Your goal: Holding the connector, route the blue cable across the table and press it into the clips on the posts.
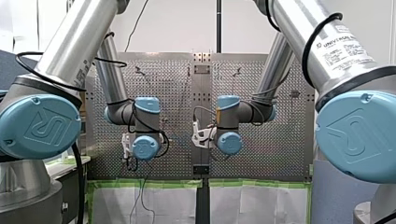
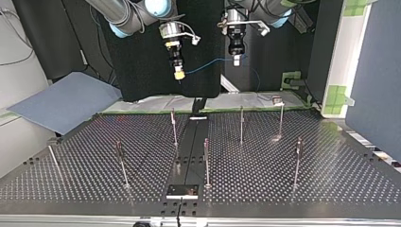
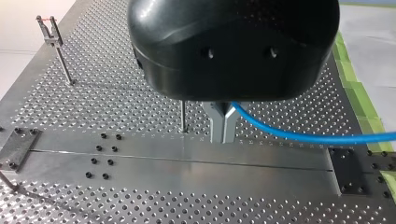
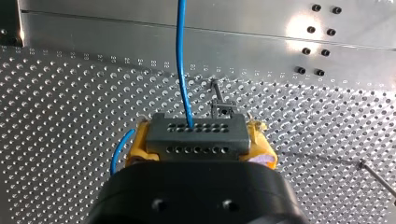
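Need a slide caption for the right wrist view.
My right claw grips the grey connector, its blue cable running ahead over the perforated table.

My left arm and my right arm: silver tubes, light-blue joint caps, black cables; my right gripper has a black housing behind yellow pads.

In the top view, the right gripper hangs at the left and the left gripper at the right, both above the table. The cable spans between them, with its connector in the right gripper. Posts stand on the table on either side of the centre rail.
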